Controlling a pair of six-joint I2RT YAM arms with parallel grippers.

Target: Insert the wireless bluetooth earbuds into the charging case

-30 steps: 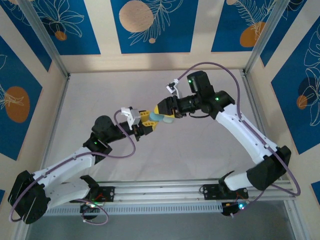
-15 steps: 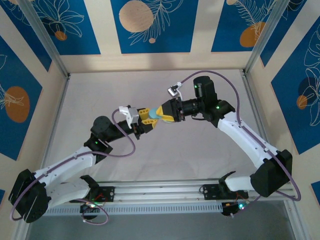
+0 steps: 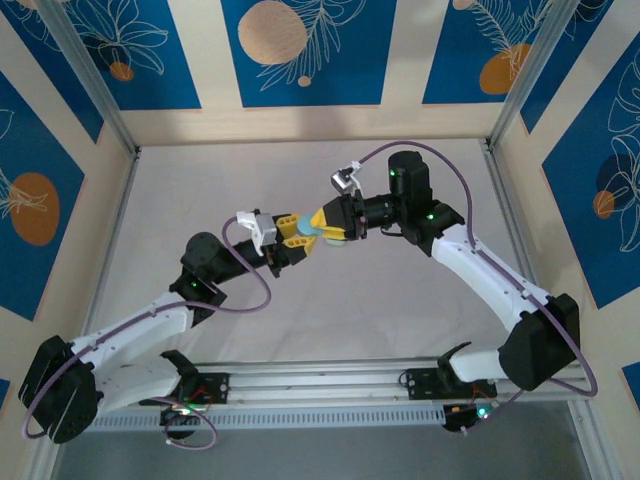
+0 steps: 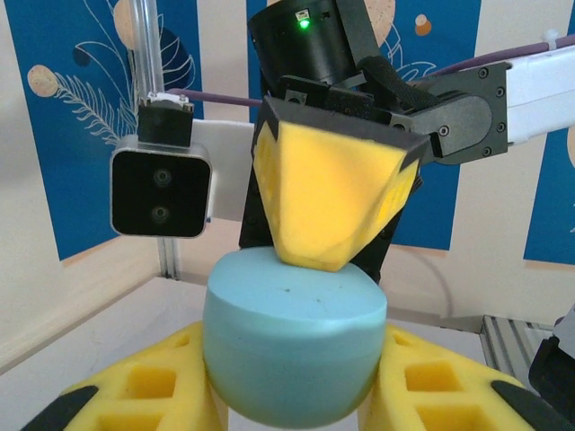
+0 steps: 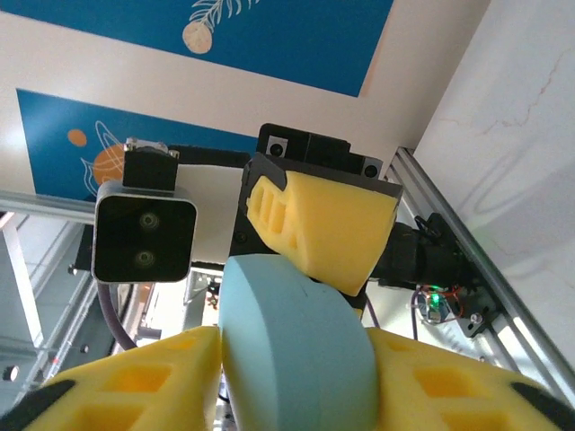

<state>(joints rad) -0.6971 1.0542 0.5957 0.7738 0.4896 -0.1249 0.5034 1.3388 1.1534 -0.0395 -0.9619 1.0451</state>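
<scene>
A light blue, rounded charging case (image 3: 312, 231) hangs in the air above the middle of the table, its lid closed. My left gripper (image 3: 299, 238) is shut on it from the left. In the left wrist view its yellow fingers (image 4: 148, 388) press both sides of the case (image 4: 295, 346). My right gripper (image 3: 326, 222) meets it from the right. In the right wrist view the right fingers (image 5: 135, 386) lie against both faces of the case (image 5: 296, 359). One finger of the opposite gripper rests on top of the case in each wrist view. The earbuds are out of view.
The white table (image 3: 300, 320) lies below the two arms. Aluminium rails (image 3: 320, 385) run along its near edge and posts (image 3: 95, 90) stand at the back corners. Blue patterned wall panels (image 3: 300, 50) close in the back and sides.
My right gripper has slid a little left toward the left gripper and narrowed its fingers onto the case. The left gripper has kept its hold and barely moved.
</scene>
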